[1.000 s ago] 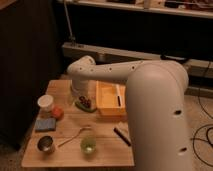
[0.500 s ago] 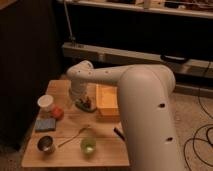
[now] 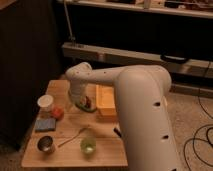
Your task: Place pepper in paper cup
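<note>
The white paper cup (image 3: 46, 103) stands upright near the left edge of the wooden table (image 3: 70, 156). My gripper (image 3: 80, 103) is low over the middle of the table, to the right of the cup and just left of an orange box (image 3: 106, 100). A small green pepper (image 3: 87, 105) lies right by the gripper, next to a dark reddish-brown lump (image 3: 92, 107). I cannot tell whether the gripper touches the pepper. The big white arm (image 3: 135, 100) hides the table's right side.
An orange-red ball (image 3: 57, 113) lies beside the paper cup, with a blue sponge (image 3: 45, 124) in front of it. A shiny metal cup (image 3: 46, 144), a spoon (image 3: 74, 136) and a translucent green cup (image 3: 88, 145) stand along the front edge. A dark cabinet stands on the left.
The arm has lowered, bringing the gripper down to the pepper and lump by the box. The objects on the table have not moved.
</note>
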Available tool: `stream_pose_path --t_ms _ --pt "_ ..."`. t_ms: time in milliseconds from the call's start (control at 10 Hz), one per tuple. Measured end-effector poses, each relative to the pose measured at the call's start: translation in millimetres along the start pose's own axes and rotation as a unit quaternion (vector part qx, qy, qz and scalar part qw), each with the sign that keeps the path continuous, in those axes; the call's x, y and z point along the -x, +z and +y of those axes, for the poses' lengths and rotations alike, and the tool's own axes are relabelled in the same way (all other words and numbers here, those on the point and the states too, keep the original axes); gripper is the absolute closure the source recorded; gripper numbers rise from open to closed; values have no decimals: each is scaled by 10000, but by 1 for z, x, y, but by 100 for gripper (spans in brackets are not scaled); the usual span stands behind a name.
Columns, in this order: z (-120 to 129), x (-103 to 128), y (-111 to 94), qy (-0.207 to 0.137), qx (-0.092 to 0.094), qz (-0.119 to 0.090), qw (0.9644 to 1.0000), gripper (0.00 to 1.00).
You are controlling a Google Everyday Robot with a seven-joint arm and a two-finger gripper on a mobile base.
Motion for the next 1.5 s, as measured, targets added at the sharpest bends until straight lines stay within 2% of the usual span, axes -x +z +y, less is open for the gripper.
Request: stream_pose_path --t_ms 100,300,900,1100,1300,1500 --pt "-1 -5 1 200 -63 40 9998 35" --pt "2 -11 6 334 -72 73 9994 35" --pt "-1 -15 19 501 140 -6 9986 35" --pt "2 -9 22 488 173 -61 9986 35" --pt "-6 -5 21 448 143 -146 9988 35" --pt "-10 0 22 254 133 -259 9993 35"
